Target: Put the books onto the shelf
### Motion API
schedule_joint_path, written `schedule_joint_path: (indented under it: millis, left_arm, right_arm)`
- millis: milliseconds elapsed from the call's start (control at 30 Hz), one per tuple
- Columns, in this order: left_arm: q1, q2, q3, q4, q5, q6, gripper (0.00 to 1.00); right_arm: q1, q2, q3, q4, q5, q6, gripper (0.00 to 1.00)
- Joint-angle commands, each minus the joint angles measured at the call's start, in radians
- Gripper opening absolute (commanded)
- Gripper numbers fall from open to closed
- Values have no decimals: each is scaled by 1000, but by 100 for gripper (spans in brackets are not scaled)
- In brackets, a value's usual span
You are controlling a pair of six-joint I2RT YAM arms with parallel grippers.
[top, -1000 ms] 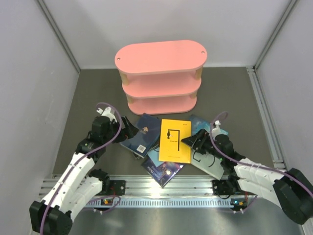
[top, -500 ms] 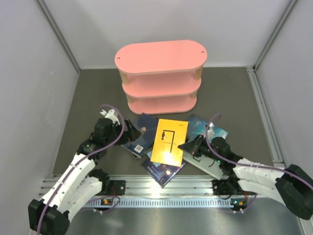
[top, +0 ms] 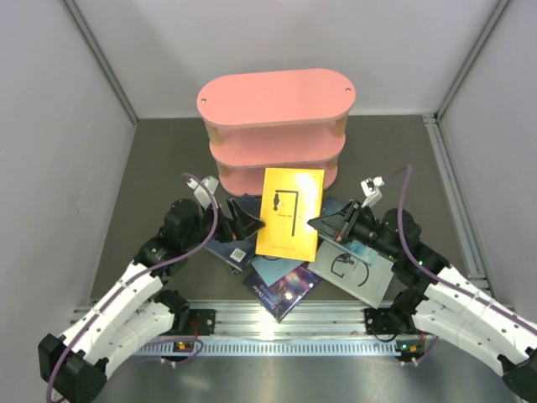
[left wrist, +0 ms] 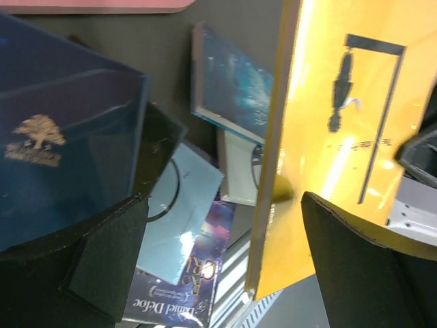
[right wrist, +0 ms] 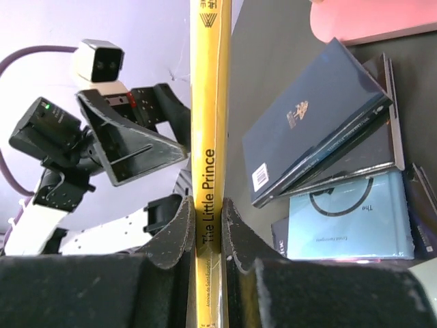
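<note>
Yellow book (top: 289, 214) hangs clear of the worktop (top: 168, 151) at mid-frame in the top view, just below the pink shelf (top: 277, 96). Held by one edge only, it could pivot or slip back onto the other books (top: 281, 290). Right fingers (top: 329, 225) pinch its right edge; left fingers (top: 242, 222) gape beside its left.

Left wrist view: left fingers (left wrist: 102, 266) are spread wide with the book's edge between them, contact unclear.

Right wrist view: right fingers (right wrist: 171, 232) clamp it at the spine.

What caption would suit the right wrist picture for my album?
Jaws shut on the yellow book, spine facing us; other books lie beyond.
</note>
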Motion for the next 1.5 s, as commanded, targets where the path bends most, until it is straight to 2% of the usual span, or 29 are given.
schedule_joint_path:
  millis: [0, 167, 333, 433, 533, 667, 700, 767, 967, 1033, 1100, 1133, 1167, 1300, 1467]
  left_arm:
    - [-31, -16, -17, 191, 92, -55, 99]
    - [-59, -22, -69, 361, 175, -121, 99]
    - [-89, 13, -72, 343, 140, -113, 99]
    - [-98, 22, -83, 343, 120, -113, 99]
    - [-102, 19, -103, 377, 123, -130, 83]
    - [-102, 18, -103, 438, 150, -152, 36]
    - [-103, 16, -97, 440, 155, -152, 17]
    - [-103, 2, -72, 418, 128, -146, 0]
    - [-103, -16, 33, 312, -7, -81, 0]
    - [-103, 1, 99, 280, -30, -61, 0]
    - [-103, 17, 164, 247, -70, -20, 0]
    - [-103, 45, 243, 189, -84, -3, 0]
    - [-102, 63, 289, 162, -93, 30, 0]
    - [-102, 175, 535, 6, -127, 103, 0]
    - [-85, 306, 826, -128, -220, 195, 0]
  right_arm:
    - [10, -25, 45, 63, -38, 25, 0]
    - [11, -28, 28, 114, -53, 54, 0]
    - [8, -19, 14, 215, -82, 91, 0]
    - [2, -2, -22, 380, -131, 148, 0]
    - [-7, 30, -73, 480, -163, 210, 0]
    - [-24, 71, -122, 588, -173, 255, 0]
    - [-32, 83, -122, 591, -176, 254, 0]
    - [-41, 105, -110, 593, -186, 252, 0]
    - [-78, 154, -6, 537, -216, 240, 3]
    - [-90, 162, 30, 513, -229, 235, 13]
    - [-102, 168, 94, 473, -242, 218, 56]
    - [-105, 168, 137, 414, -249, 191, 88]
    - [-114, 157, 157, 374, -249, 172, 99]
    - [-121, 85, 211, 194, -214, 79, 100]
    - [-121, -80, 136, 82, -170, 63, 100]
